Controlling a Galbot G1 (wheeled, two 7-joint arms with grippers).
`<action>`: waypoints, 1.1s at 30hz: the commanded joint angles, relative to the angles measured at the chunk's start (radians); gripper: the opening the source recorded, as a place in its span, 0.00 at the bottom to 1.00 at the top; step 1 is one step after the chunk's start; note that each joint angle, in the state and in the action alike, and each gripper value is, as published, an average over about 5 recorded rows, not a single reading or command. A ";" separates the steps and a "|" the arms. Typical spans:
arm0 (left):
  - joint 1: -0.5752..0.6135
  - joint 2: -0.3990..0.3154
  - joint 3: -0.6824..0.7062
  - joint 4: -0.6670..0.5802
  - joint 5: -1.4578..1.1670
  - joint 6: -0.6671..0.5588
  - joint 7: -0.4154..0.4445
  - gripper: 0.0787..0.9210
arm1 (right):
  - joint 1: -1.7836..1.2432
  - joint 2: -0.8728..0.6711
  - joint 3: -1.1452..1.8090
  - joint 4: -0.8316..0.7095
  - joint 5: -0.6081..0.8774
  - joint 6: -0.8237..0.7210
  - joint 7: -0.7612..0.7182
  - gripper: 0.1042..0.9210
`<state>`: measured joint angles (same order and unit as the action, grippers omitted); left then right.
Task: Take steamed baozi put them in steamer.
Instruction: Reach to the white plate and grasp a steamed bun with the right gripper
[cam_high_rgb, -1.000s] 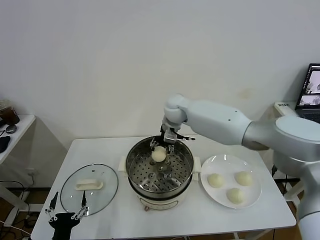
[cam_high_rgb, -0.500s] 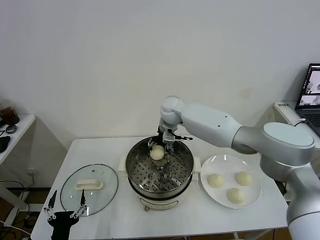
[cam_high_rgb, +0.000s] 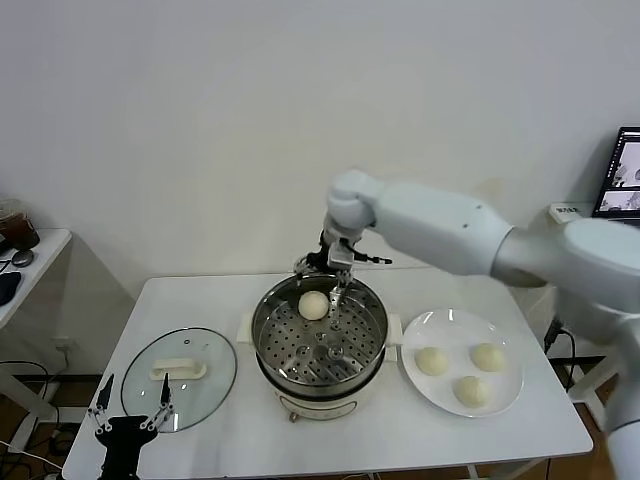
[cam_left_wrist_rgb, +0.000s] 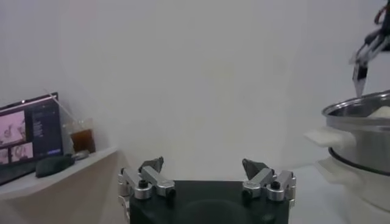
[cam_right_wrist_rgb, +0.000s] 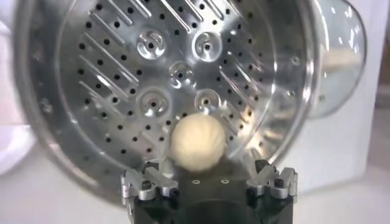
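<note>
Nearest the robot, the left tool (cam_high_rgb: 130, 430) is held raised at the desk (cam_high_rgb: 230, 440) front edge, fingers apart and empty, beside the glass lid (cam_high_rgb: 178, 376), which lies flat there so the steamer (cam_high_rgb: 318, 345) stays uncovered for loading. To the right, 3 baozi (cam_high_rgb: 470, 391) wait on the white plate (cam_high_rgb: 508, 345), close to the steamer for a short carry. In the steamer, 1 bun (cam_high_rgb: 314, 305) rests on the perforated tray toward the far wall, probably leaving the nearer tray free for the others. Just above it hangs the right tool (cam_high_rgb: 335, 272), fingers spread wide with the bun below them and untouched; in the wrist view this bun (cam_right_wrist_rgb: 197, 142) lies between and beyond the fingertips.
</note>
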<state>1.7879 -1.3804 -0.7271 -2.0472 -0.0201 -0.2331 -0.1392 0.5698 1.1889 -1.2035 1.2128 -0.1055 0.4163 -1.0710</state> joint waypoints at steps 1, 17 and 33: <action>-0.015 0.014 -0.004 -0.010 0.004 0.001 0.004 0.88 | 0.169 -0.239 -0.061 0.235 0.259 -0.550 -0.069 0.88; -0.033 0.040 -0.013 0.000 0.021 -0.009 0.005 0.88 | -0.104 -0.655 -0.035 0.324 0.270 -0.685 -0.047 0.88; -0.029 0.022 -0.016 -0.005 0.034 -0.004 0.006 0.88 | -0.484 -0.590 0.218 0.249 -0.010 -0.624 -0.010 0.88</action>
<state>1.7559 -1.3550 -0.7400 -2.0521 0.0121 -0.2371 -0.1326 0.2628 0.6067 -1.0881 1.4784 -0.0194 -0.1923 -1.0944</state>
